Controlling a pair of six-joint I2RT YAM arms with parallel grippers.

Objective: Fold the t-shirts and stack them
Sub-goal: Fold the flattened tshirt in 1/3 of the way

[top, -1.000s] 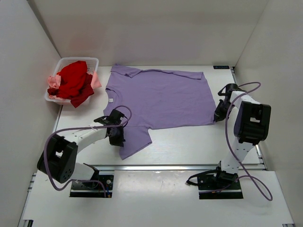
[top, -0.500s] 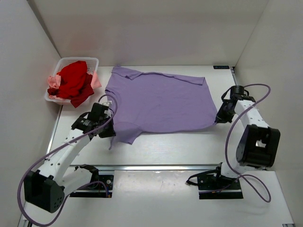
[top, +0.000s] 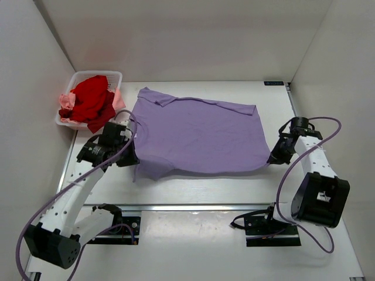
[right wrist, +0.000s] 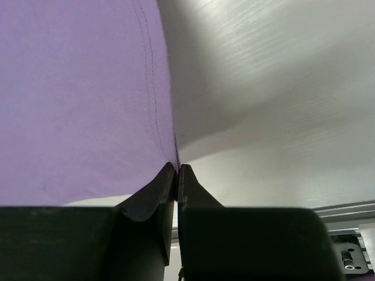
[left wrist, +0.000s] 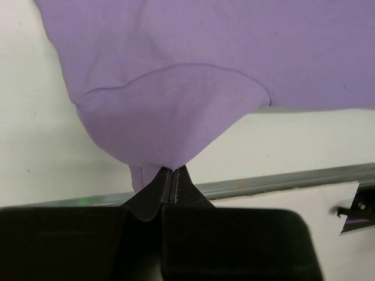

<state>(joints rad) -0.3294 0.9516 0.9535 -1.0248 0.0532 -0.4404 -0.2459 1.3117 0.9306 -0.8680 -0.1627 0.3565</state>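
The lavender t-shirt is spread across the middle of the table, its near edge lifted off the surface. My left gripper is shut on the near left sleeve; in the left wrist view the lavender t-shirt hangs in a pouch from the closed left gripper. My right gripper is shut on the near right hem corner; the right wrist view shows the lavender t-shirt's seamed edge pinched in the right gripper. A bright red t-shirt and a pale pink t-shirt lie bunched in the basket.
A white plastic basket stands at the back left by the left wall. White walls close in the table on three sides. A metal rail runs along the near edge in front of the arm bases.
Both arms have lifted the shirt's near edge. The left gripper moved left with the sleeve; the right gripper moved slightly toward the near side.
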